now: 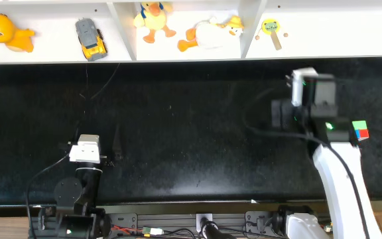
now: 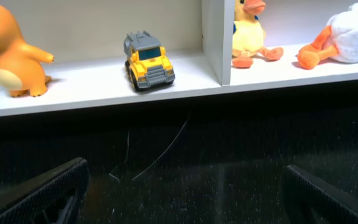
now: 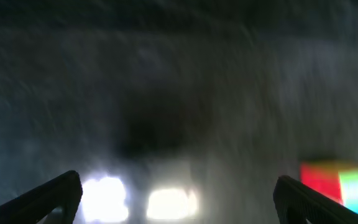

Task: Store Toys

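Note:
A multicoloured cube (image 1: 359,130) lies on the black mat (image 1: 191,133) at the right, and its red and green faces show in the right wrist view as the cube (image 3: 340,186). My right gripper (image 3: 179,211) hangs open over the mat just left of the cube, holding nothing; the right arm (image 1: 314,99) stands above that spot. My left gripper (image 2: 185,211) is open and empty, low over the mat near its base (image 1: 85,149), facing the shelf. On the white shelf (image 1: 191,53) sit an orange figure (image 2: 11,59), a yellow truck (image 2: 148,60), a yellow duck (image 2: 247,34) and a white plush (image 2: 347,37).
White dividers (image 2: 215,37) split the shelf into compartments. A small toy with a stick (image 1: 270,30) lies in the right compartment. Cables and arm bases run along the front edge (image 1: 197,226). The mat's middle is bare.

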Available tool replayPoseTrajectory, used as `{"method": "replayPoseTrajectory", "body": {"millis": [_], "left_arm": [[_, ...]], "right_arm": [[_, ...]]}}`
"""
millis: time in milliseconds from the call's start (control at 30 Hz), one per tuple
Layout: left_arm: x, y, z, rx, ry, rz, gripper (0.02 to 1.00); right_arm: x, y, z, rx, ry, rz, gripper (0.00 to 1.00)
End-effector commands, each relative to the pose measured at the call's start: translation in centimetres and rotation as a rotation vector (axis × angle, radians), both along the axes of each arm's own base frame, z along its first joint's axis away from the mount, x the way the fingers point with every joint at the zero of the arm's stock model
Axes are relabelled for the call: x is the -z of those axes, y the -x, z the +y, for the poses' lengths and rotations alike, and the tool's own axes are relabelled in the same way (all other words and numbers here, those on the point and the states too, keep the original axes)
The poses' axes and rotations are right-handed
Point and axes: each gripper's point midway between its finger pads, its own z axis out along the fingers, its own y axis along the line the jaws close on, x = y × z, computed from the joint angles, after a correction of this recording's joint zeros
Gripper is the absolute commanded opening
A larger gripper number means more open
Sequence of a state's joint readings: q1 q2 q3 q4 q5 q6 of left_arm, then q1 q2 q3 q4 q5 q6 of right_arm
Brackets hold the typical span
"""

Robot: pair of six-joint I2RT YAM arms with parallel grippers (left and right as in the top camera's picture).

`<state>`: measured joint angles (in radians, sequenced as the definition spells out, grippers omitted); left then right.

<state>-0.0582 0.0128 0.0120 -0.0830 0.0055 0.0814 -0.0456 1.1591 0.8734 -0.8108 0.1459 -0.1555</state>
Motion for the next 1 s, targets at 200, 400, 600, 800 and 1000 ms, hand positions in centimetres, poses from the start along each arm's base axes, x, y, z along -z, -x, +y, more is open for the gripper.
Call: {"method": "replayPoseTrajectory", "body": {"millis": [200, 400, 600, 800, 1000], "left_arm": [[0.0, 0.0, 0.3, -0.012, -0.012, -0.005, 0.998], [0.0, 0.0, 0.3, -0.012, -0.013, -0.005, 0.998], [0.0, 0.0, 0.3, -0.012, -0.012, -0.005, 0.998], [0.0, 0.0, 0.2, -0.011, -0.012, -0.005, 0.998], [0.0, 0.0, 0.3, -0.012, -0.013, -0.005, 0.996]], "right_arm": [[-0.9, 3.4, -5.9, 0.316, -0.041, -0.033, 0.996], [-0.6, 4.2, -6.9, 0.36, -0.044, -0.01, 0.993], [-0.6, 3.7, -6.4, 0.342, -0.072, -0.023, 0.996], [-1.2, 3.1, -7.1, 0.336, -0.039, -0.059, 0.996], [-0.4, 5.7, -9.3, 0.192, 0.008, 0.038, 0.998]]}}
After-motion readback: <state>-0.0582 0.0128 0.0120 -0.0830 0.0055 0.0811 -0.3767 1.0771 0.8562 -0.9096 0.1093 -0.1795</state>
